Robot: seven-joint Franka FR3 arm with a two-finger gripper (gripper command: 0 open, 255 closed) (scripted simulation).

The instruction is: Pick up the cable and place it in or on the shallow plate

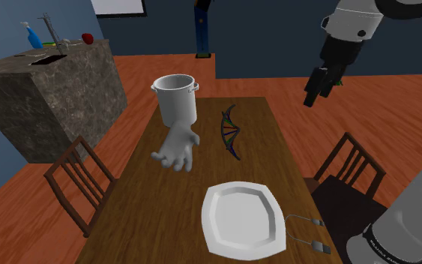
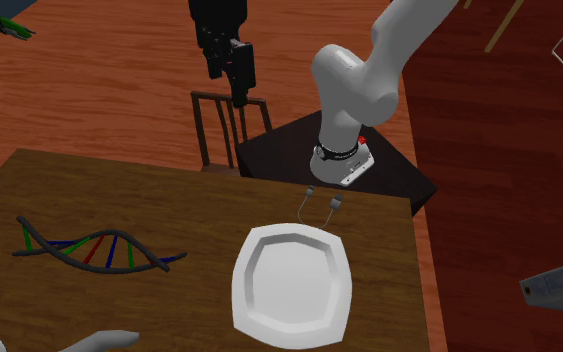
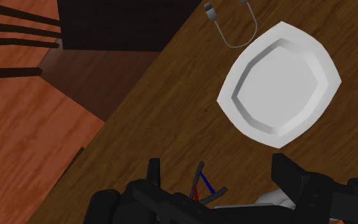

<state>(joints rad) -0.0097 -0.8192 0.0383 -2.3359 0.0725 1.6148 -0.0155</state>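
The cable [image 1: 304, 228] is a thin grey loop with two small plugs. It lies on the wooden table beside the shallow white plate [image 1: 243, 219], at the end nearest the stand. The second exterior view shows the cable [image 2: 318, 201] just beyond the plate [image 2: 291, 285]. My black gripper [image 1: 318, 93] hangs open and empty high above the floor, off the table's right side in the shoulder view. In the second exterior view the gripper [image 2: 227, 70] is over a chair. Seen from the wrist, the gripper [image 3: 219, 175] points down at the table, with the plate [image 3: 279, 86] and cable [image 3: 231, 28] well ahead of it.
A grey pot [image 1: 176, 97], a white glove-like hand [image 1: 176, 150] and a coloured double-helix model [image 1: 230, 131] sit further up the table. Wooden chairs [image 1: 78, 184] [image 1: 351, 169] flank it. A stone counter [image 1: 52, 90] stands at the shoulder view's left.
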